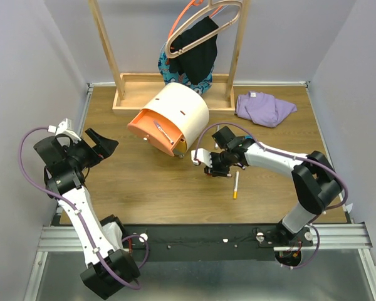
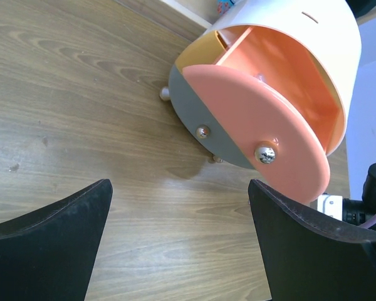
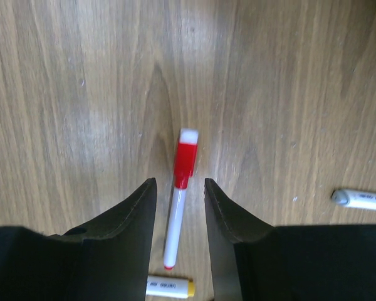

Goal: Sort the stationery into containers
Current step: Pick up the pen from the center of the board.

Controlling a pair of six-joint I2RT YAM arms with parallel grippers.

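A cream drum-like chest (image 1: 182, 106) lies on the table with its orange drawer (image 1: 151, 130) pulled open and a slim pen (image 1: 163, 132) inside. My right gripper (image 1: 203, 160) is open, its fingers low on either side of a red-capped white pen (image 3: 180, 200) that lies on the wood, not touching it. A yellow-tipped marker (image 3: 169, 287) and a white marker (image 3: 363, 199) lie close by. An orange-tipped white pen (image 1: 236, 185) lies near the front. My left gripper (image 1: 104, 144) is open and empty, left of the chest (image 2: 294, 37), facing the orange drawer (image 2: 263, 125).
A wooden rack (image 1: 128, 94) with hangers and dark clothes stands at the back. A purple cloth (image 1: 263, 108) lies at the back right. The chest's yellow drawer (image 2: 197, 56) and grey drawer front (image 2: 191, 116) show beside the orange one.
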